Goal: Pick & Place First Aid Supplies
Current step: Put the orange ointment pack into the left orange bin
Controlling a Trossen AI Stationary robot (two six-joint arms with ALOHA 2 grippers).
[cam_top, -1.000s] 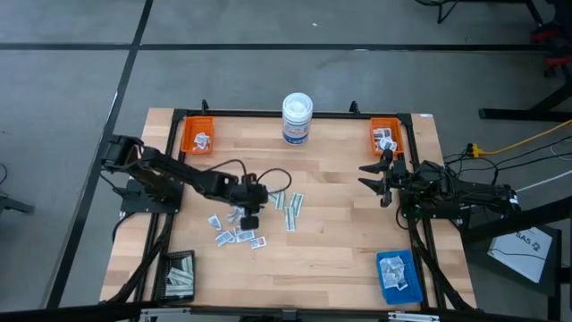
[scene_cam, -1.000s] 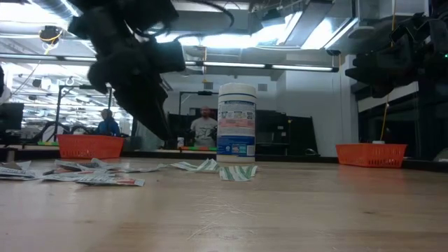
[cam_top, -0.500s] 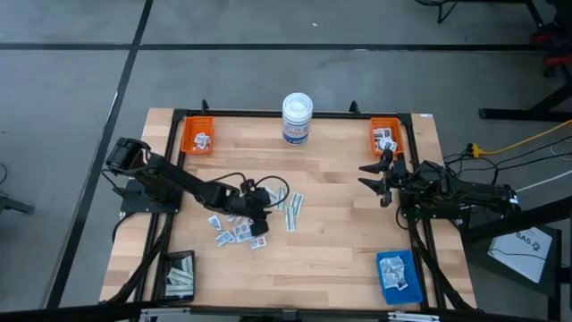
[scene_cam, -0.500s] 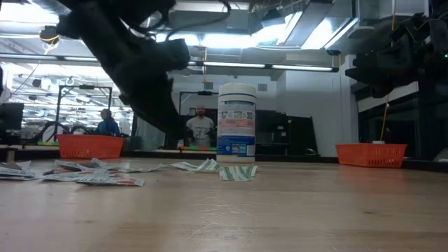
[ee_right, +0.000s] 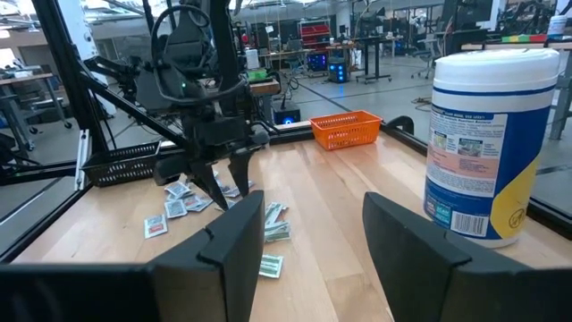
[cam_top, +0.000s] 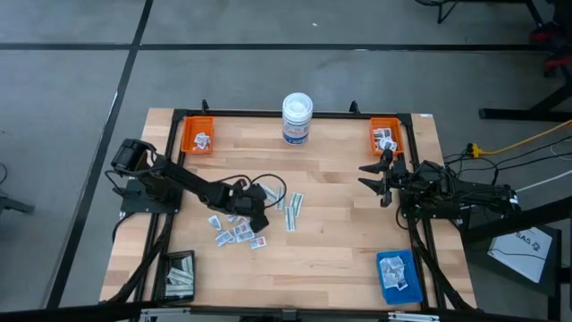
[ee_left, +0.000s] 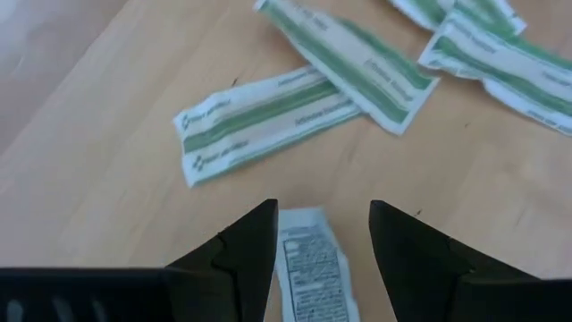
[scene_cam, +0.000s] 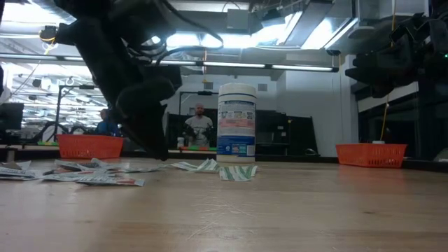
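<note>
Across the wooden table [scene_cam: 280, 210], small white packets [scene_cam: 77, 173] are lying scattered at the left, with pale green-striped strips [scene_cam: 234, 171] lying nearer the middle. The left arm is reaching down from above — its gripper [scene_cam: 155, 148] is hanging close over the table beside the packets. A white tub with a blue label [scene_cam: 236, 120] is standing upright behind the strips. Orange trays are sitting at the far edge — one left [scene_cam: 89, 145], one right [scene_cam: 371, 155]. A person [scene_cam: 201, 129] is showing in the room beyond.
</note>
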